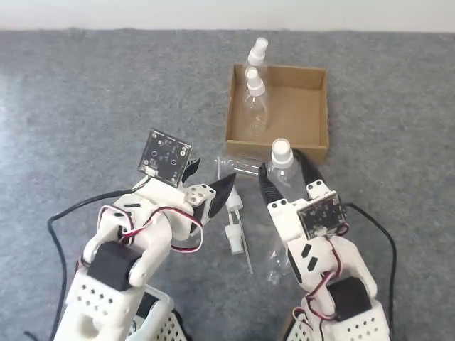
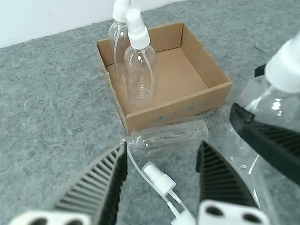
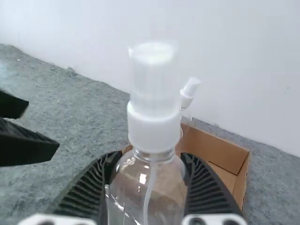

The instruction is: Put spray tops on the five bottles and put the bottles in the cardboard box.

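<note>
Left gripper (image 2: 162, 150) is hanging part open, holding nothing, above the uncapped bottle (image 2: 166, 136) lying just beside the near wall of the cardboard box (image 2: 187, 110), with loose spray tops (image 2: 159, 176) nearer. Right gripper (image 1: 284, 174) is clamping a capped bottle (image 3: 152, 126) upright, near the box. Boxing it appears to be the step in hand; the next move is calling for lift over that wall.
</note>
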